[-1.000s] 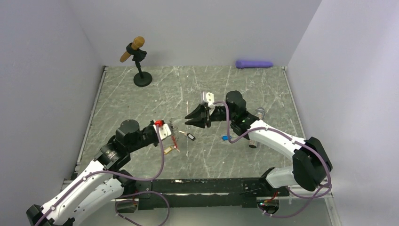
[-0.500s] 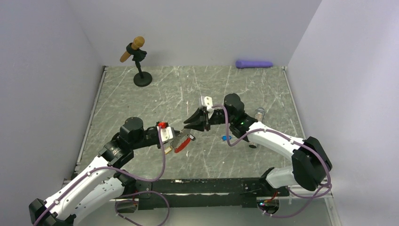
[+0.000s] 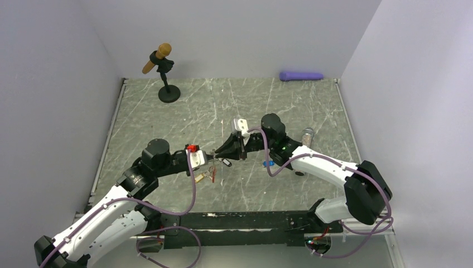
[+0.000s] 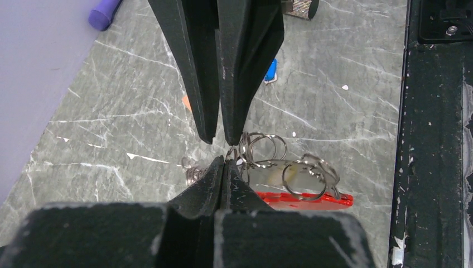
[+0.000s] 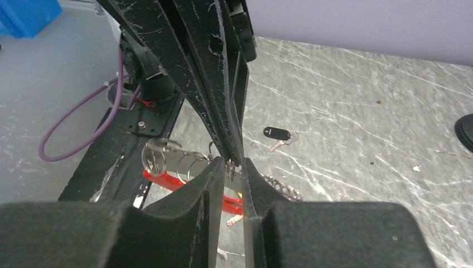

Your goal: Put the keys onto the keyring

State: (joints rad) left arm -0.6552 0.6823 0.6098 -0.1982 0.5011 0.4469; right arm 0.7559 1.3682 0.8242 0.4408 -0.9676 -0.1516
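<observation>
The left gripper (image 4: 223, 162) has its two fingers pressed flat together. At their tip it pinches a thin wire loop of the keyring (image 4: 304, 199). The keyring's silver split rings and red plastic clip hang just beside those fingers, above the marbled grey table (image 4: 139, 111). A pale yellowish tag shows behind the rings, though its key cannot be made out.

The right gripper (image 5: 230, 163) meets the left one tip to tip. Its fingers stand only a narrow slit apart, with a small metal loop in the slit. Whether the pads press on that loop cannot be told.

From the right wrist, the keyring's bunched chain (image 5: 279, 185) trails below the fingertips.

From above, the two grippers meet a little left of the table's middle. The black-tagged key (image 3: 226, 162) lies flat on the table just beside them, apart from the keyring. The blue-tagged key (image 3: 268, 163) lies farther right, close under the right arm.

A purple cylinder (image 3: 301, 75) rests at the far edge. A tan-headed object on a black stand (image 3: 162, 70) is at the far left.
</observation>
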